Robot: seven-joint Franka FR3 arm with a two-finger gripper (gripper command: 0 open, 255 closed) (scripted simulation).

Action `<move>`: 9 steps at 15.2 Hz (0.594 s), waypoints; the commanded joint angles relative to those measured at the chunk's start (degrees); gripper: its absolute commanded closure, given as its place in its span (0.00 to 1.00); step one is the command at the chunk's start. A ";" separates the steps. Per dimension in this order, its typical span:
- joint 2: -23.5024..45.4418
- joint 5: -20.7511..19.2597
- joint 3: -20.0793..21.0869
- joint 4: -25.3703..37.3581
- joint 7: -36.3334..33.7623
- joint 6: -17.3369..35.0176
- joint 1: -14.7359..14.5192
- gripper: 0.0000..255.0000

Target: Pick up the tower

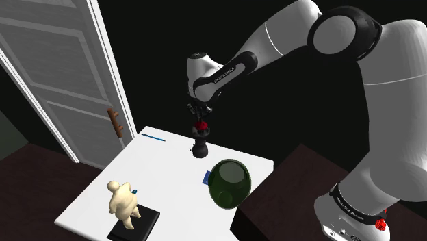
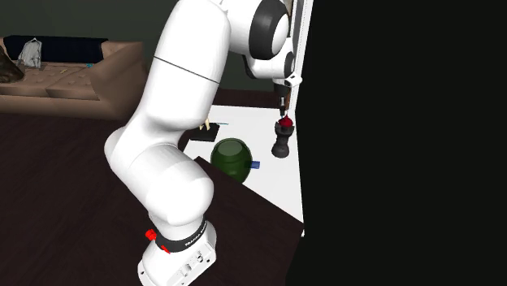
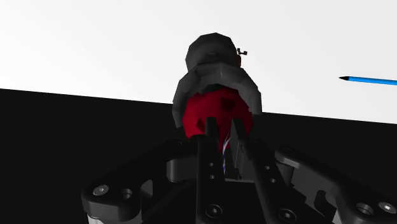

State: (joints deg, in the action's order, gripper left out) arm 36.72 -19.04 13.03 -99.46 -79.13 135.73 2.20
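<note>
Grip matters most here: my gripper (image 3: 221,130) has its fingers drawn narrow and pinched on the red top of the tower (image 1: 200,142). I judge the lift should go straight up and slowly, with a firm pinch, since so small a hold on a rounded cap could slip or let the piece swing. The tower is just beyond the dark green pot (image 1: 230,183), apart from it, its base seemingly on the white table (image 1: 96,198). It is short and dark grey, with a flared foot, a waisted middle and a red cap.

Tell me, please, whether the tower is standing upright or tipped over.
Upright: the tower stands vertical, dark base down, red top up.
</note>
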 commanded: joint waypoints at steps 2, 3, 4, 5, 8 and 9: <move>-1.57 0.52 0.41 -0.11 0.40 -1.36 0.24 1.00; -2.07 0.71 0.55 -0.10 0.55 -1.87 0.33 1.00; -2.58 0.90 0.68 -0.08 0.71 -2.38 0.41 1.00; -3.07 1.09 0.82 -0.05 0.87 -2.89 0.50 1.00; -4.51 1.66 1.20 0.14 1.35 -4.47 0.74 1.00; -4.97 1.85 1.32 0.23 1.51 -5.01 0.81 1.00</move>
State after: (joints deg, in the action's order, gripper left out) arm 31.92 -17.32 14.24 -99.77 -77.65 131.38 3.11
